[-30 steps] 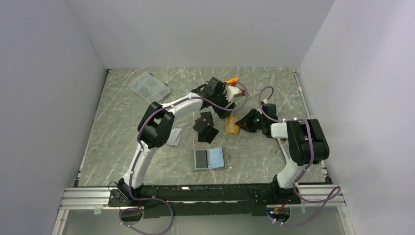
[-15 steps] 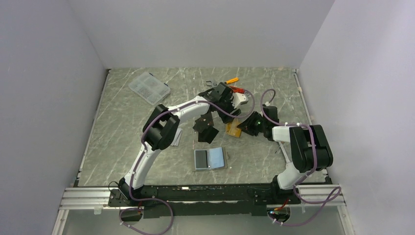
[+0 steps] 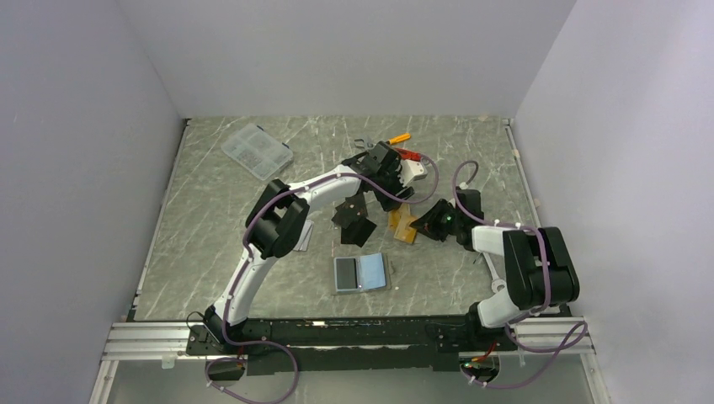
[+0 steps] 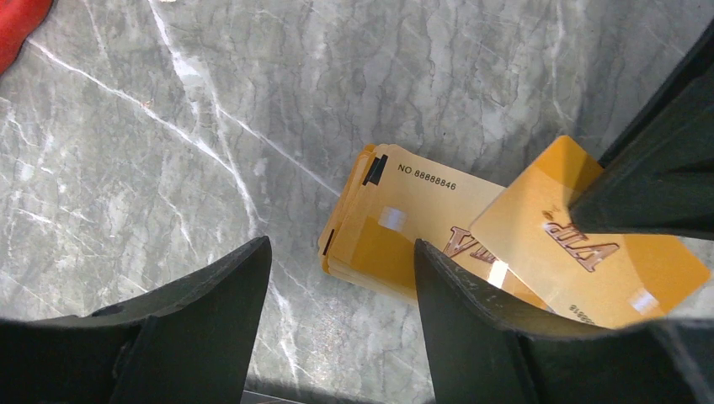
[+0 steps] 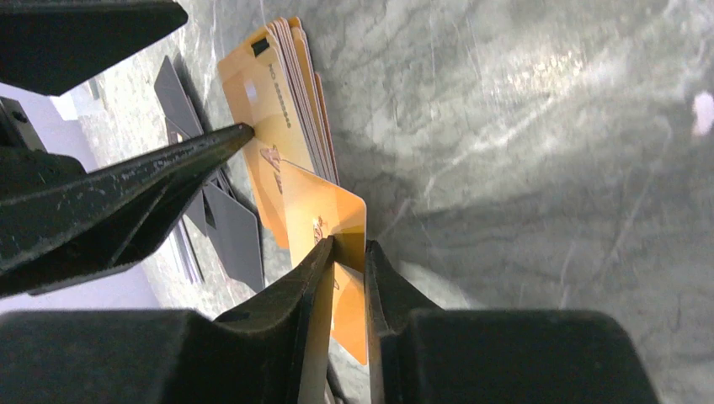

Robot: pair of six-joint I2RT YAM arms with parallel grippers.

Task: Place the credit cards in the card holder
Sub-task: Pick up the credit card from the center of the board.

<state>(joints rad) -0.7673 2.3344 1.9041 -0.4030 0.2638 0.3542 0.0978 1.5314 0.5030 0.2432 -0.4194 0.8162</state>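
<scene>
Item: gold card (image 5: 335, 210), which I judge light, stiff and slick, best taken by an edge. My right gripper (image 5: 345, 246) pinches one edge, lifting it off the stack (image 4: 396, 227) at one o'clock of the holder (image 3: 362, 273). My left gripper (image 4: 341, 248) hangs spread and empty above the stack.

Grey marbled counter (image 4: 168, 126) fills frame. Left claw (image 4: 337, 252) at bottom, two dark fingers apart, nothing between them but the lower-left corner of a stack of gold cards (image 4: 404, 223) lying flat at centre. Top card printed "NO 88888846", dark mark at its upper-left corner. Loose gold card (image 4: 539, 252) right of centre, overlapping the stack, "VIP" lettering. Right claw (image 4: 589, 210) enters from right edge, tip on that card's upper edge. Red object (image 4: 17, 25) in upper-left corner, cropped.
</scene>
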